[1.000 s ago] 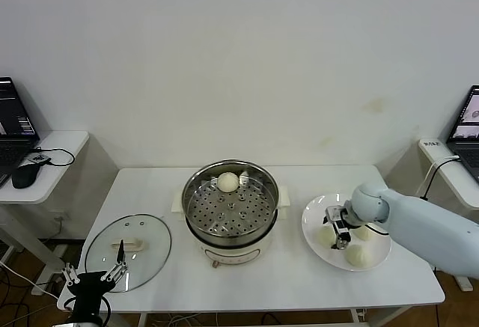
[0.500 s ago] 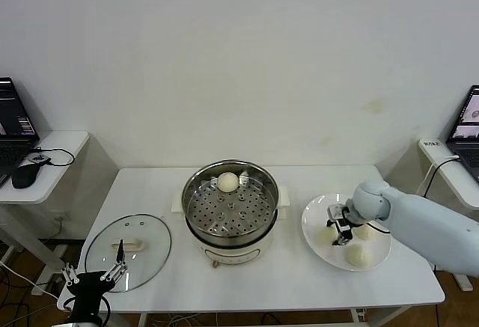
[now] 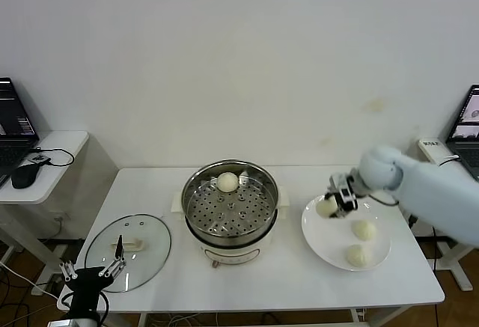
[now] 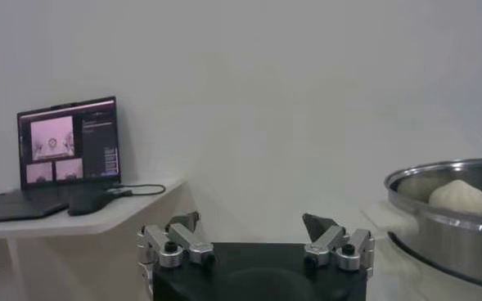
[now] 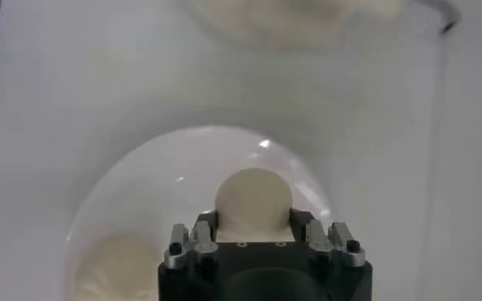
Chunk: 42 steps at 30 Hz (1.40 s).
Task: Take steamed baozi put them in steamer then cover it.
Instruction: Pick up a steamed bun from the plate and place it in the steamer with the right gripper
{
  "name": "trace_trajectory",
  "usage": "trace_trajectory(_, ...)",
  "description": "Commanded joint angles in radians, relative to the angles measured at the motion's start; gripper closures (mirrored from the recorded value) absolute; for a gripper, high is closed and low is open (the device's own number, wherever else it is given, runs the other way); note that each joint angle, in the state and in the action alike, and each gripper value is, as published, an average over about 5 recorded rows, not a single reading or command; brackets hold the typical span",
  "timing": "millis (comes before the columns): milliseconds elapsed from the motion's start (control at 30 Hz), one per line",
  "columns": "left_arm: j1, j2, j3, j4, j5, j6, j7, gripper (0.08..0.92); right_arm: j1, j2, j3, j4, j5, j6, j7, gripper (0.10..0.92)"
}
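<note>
bun (image 3: 326,207): sitting clamped in right gripper (image 3: 337,203), centre-right of head view, over plate (image 3: 318,233) rim
handling: looking soft, light; gripping sides gently
steamer (image 3: 230,201): holding one bun, frame centre
left gripper (image 3: 91,272): idling spread apart, lower left

Head view: high, forward-down; wrist views close; steamer (image 3: 230,203) shared.

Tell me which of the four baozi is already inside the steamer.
The baozi at the back of the steamer; two lie on the plate, one is in the right gripper.
</note>
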Motion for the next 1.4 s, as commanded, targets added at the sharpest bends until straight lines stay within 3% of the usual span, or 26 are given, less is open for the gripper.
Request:
trace_trajectory(33, -0.009, 0.008, 0.001, 0.002, 0.000, 0.001, 0.001, 0.177, 0.374, 0.139, -0.186, 0.074, 0.255, -0.105, 0.027, 0.449)
trace_trajectory(267, -0.019, 0.006, -0.006, -0.002, 0.002, 0.004, 0.001, 0.177, 0.324, 0.364, -0.197, 0.019, 0.388, -0.192, 0.109, 0.448)
trace_trajectory(567, -0.022, 0.006, -0.029, -0.006, 0.005, 0.001, 0.002, 0.177, 0.189, 0.632, -0.200, -0.125, 0.436, -0.273, 0.194, 0.440)
trace_trajectory(967, -0.028, -0.001, -0.031, -0.009, -0.001, -0.002, 0.002, 0.177, 0.052, 0.766, -0.209, -0.242, 0.432, -0.338, 0.280, 0.440)
trace_trajectory(1400, -0.025, -0.001, -0.032, -0.014, -0.004, -0.005, 0.001, 0.177, 0.009, 0.808, -0.204, -0.312, 0.384, -0.352, 0.315, 0.433)
